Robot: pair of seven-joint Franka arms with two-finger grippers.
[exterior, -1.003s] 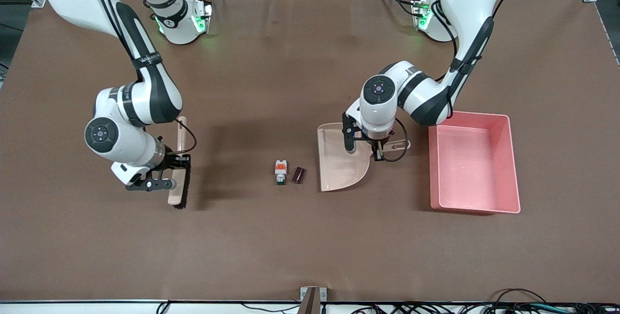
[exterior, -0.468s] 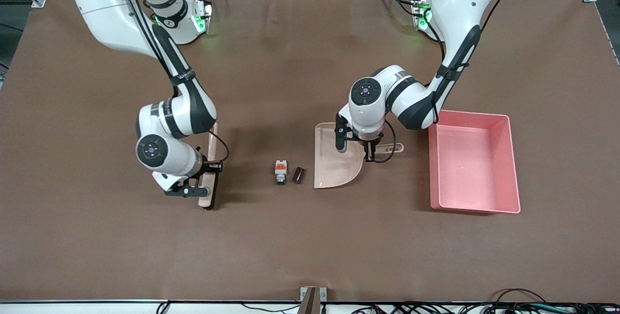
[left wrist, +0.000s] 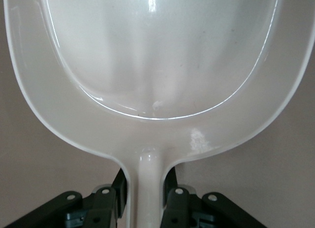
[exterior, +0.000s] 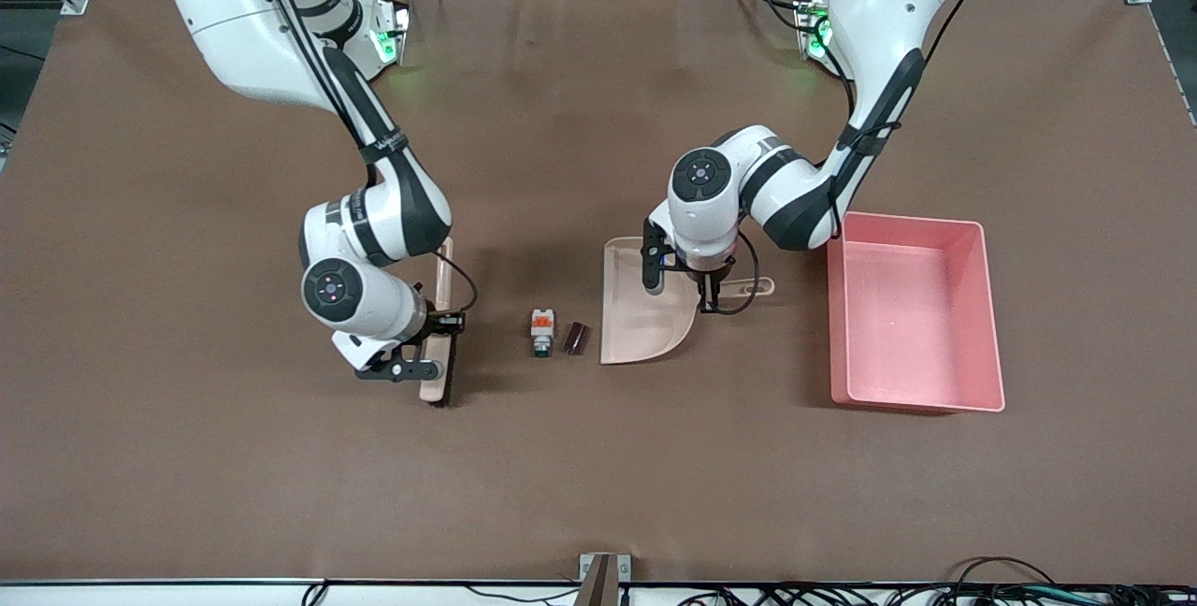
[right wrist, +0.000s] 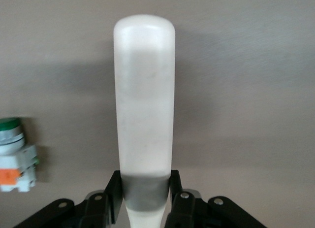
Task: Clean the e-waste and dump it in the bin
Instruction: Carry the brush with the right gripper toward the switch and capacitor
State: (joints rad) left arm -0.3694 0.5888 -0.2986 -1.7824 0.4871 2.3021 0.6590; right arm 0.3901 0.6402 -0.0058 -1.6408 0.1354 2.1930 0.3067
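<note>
E-waste (exterior: 558, 335) lies mid-table between brush (exterior: 438, 344), clamped in right gripper (exterior: 432, 344), and dustpan (exterior: 645, 307), clamped in left gripper (exterior: 711, 293), ready for sweeping toward bin (exterior: 916, 316).

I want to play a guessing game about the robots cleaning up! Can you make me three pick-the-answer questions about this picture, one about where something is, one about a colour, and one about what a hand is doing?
1. Where are the two e-waste pieces?
A. In the bin
B. On the table between the brush and the dustpan
C. Inside the dustpan

2. What colour is the bin?
A. Pink
B. Blue
C. Green

3. What is the left gripper doing?
A. Hanging open over the bin
B. Holding the brush
C. Shut on the dustpan's handle

Answers: 1 B, they lie on the table with the brush on one side and the dustpan on the other. 2 A, its walls are pink. 3 C, the left wrist view shows the fingers clamping the handle; the right gripper holds the brush.
</note>
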